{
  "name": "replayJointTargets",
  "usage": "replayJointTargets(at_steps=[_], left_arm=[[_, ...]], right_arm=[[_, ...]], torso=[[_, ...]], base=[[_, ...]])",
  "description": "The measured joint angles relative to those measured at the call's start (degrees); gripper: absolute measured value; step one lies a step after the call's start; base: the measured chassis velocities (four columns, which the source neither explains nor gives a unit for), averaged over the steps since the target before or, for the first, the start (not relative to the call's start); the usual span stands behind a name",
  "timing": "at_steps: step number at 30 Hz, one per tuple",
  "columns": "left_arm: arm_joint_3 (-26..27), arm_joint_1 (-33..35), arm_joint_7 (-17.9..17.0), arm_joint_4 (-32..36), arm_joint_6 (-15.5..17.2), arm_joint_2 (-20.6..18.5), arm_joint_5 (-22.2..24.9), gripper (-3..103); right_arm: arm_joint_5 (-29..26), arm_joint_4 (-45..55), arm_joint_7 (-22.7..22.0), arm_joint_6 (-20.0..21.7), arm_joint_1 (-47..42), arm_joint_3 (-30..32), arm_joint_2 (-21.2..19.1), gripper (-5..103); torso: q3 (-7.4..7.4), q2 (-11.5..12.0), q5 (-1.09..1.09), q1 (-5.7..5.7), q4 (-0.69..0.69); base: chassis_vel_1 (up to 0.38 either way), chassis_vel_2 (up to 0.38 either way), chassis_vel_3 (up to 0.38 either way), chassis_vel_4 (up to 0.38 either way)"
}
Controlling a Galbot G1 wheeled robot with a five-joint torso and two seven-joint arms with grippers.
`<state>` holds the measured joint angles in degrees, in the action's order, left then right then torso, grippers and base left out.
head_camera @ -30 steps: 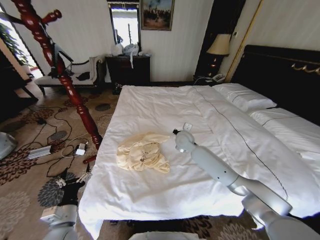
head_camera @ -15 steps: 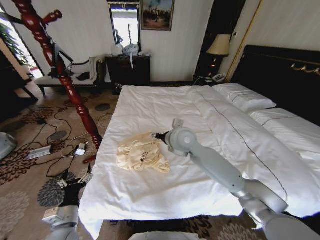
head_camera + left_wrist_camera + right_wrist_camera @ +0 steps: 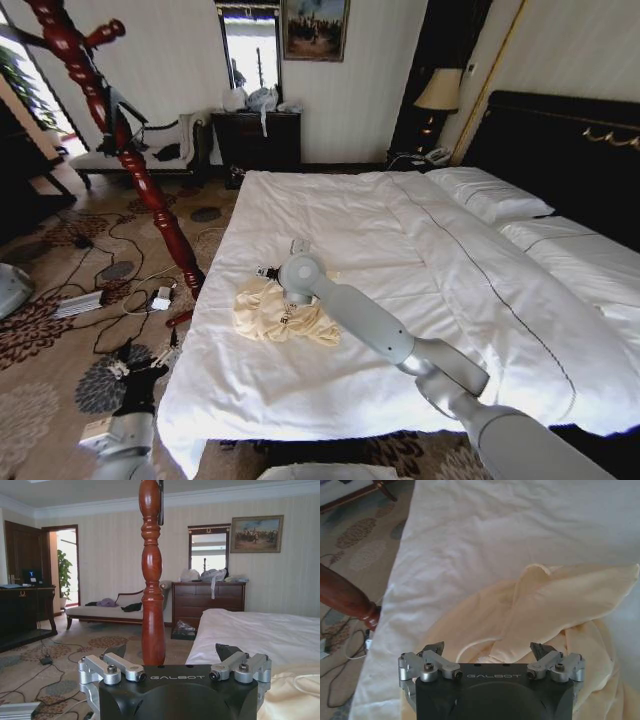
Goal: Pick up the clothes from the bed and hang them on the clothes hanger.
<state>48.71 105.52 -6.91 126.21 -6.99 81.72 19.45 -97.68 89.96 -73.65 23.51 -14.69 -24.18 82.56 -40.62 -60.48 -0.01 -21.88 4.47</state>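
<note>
The clothes are a crumpled cream-yellow garment lying on the white duvet of the bed, near its left edge. My right gripper hovers over the garment's far edge. In the right wrist view that gripper is open, with the clothes spread just beneath and nothing between its fingers. My left gripper is open and low beside the bed, facing the red wooden stand. A slim dark piece that looks like the clothes hanger hangs on that stand.
The turned red stand leans up from the floor left of the bed. Cables and a power strip lie on the patterned carpet. A dark dresser, a chaise and a lamp line the far wall.
My right arm has swung leftward across the bed, from right of the garment to over its far edge. The garment and the left arm have stayed put.
</note>
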Motion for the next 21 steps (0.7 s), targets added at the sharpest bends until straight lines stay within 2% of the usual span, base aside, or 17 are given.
replayJointTargets(at_steps=[3,5,8,9,10,13,16,21], left_arm=[[-0.14,-0.37,-0.04,-0.54,0.0,-0.09,0.1,100],[-0.14,-0.5,-0.07,-0.74,0.0,-0.12,0.16,100],[-0.14,-0.67,-0.12,-1.13,-0.04,-0.29,0.39,100],[-0.14,-0.67,-0.12,-1.13,-0.04,-0.29,0.39,100],[-0.12,-0.66,-0.13,-1.18,-0.08,-0.35,0.49,100],[0.05,-0.63,-0.14,-1.3,-0.23,-0.6,0.81,100],[0.25,-0.63,-0.18,-1.4,-0.32,-0.86,1.17,100],[0.3,-0.59,-0.21,-1.55,-0.54,-0.94,1.31,100]], right_arm=[[1.55,-4.57,-0.7,-0.33,0.4,0.16,1.97,84],[1.9,-6.14,-1.09,-0.37,0.72,0.44,2.76,84],[3.06,-9.34,-2.3,-0.38,1.27,0.59,4.65,67],[3.06,-9.34,-2.3,-0.38,1.27,0.59,4.65,67],[3.25,-9.63,-2.52,-0.38,1.28,0.46,4.96,62],[3.23,-9.37,-3.3,-0.34,1.16,-0.11,5.16,56],[2.68,-8.1,-4.61,-0.21,0.84,-0.93,4.88,40],[1.41,-6.27,-6.18,0.12,0.61,-1.55,4.18,36]], torso=[[0.0,0.0,0.0,0.0,0.0],[0.0,0.0,0.0,0.0,-0.01],[0.0,0.0,0.0,0.0,-0.02],[0.0,0.0,0.0,0.0,-0.02],[0.0,0.0,0.0,0.0,-0.01],[0.0,0.0,0.0,0.0,-0.01],[0.0,0.0,0.0,0.0,-0.01],[0.0,0.0,0.01,0.0,-0.01]], base=[[0.0,0.0,0.0,0.0],[0.0,0.0,0.0,0.0],[0.0,0.0,0.0,0.0],[0.0,0.0,0.0,0.0],[0.0,0.0,0.0,0.0],[0.0,0.0,0.0,0.0],[0.0,0.0,0.0,0.0],[0.0,0.0,0.0,0.0]])
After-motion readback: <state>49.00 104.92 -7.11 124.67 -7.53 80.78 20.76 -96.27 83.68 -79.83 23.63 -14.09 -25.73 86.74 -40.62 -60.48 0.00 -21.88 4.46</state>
